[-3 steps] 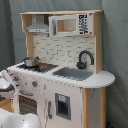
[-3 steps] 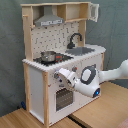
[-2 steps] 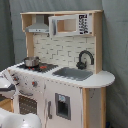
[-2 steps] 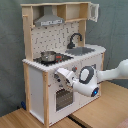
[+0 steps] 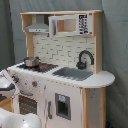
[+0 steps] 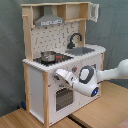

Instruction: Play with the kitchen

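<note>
The kitchen (image 5: 95, 100) (image 6: 35, 85) is a white and light-wood toy unit, seen in both exterior views. It has a stovetop with a small metal pot (image 5: 31, 61) (image 6: 48, 56), a sink (image 5: 74, 73) (image 6: 82, 50), a black faucet (image 5: 85, 57) (image 6: 75, 39) and a grey hood (image 5: 37, 27) (image 6: 49, 20). My gripper (image 6: 60, 75) is held against the front panel just below the stovetop, above the oven door (image 6: 62, 97). In the first exterior view my gripper (image 5: 7, 82) shows only partly at the left edge.
The kitchen stands on a wooden table (image 6: 102, 114) in front of a grey curtain (image 6: 112, 30). An upper cabinet (image 5: 70, 24) with a door sits beside the hood. My white arm (image 6: 107, 75) reaches in from the second exterior view's right.
My gripper has shifted slightly towards the second exterior view's left, closer along the kitchen's front panel. Nothing on the kitchen has moved.
</note>
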Motion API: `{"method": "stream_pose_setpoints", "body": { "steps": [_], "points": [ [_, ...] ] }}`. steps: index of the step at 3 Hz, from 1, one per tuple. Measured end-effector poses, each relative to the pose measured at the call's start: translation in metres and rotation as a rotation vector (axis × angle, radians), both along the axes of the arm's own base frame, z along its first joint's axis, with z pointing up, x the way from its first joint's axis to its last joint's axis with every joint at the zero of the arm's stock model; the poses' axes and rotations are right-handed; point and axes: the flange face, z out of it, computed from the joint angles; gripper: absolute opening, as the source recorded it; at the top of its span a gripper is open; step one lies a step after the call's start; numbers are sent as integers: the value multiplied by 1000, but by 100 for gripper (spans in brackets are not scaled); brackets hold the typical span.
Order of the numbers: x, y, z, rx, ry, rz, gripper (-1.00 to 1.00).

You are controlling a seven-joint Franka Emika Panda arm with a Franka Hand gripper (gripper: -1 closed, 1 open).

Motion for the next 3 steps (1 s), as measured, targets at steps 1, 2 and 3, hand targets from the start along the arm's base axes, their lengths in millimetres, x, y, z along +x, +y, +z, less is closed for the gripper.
{"method": "stream_pose_setpoints", "body": {
  "steps": [1,2,3],
  "points": [
    [0,0,0,-100,-10,-5,-100],
    [0,-1,0,-211,-24,-11,-100],
    [0,-1,-1,-330,-39,-18,-100]
  ]
}}
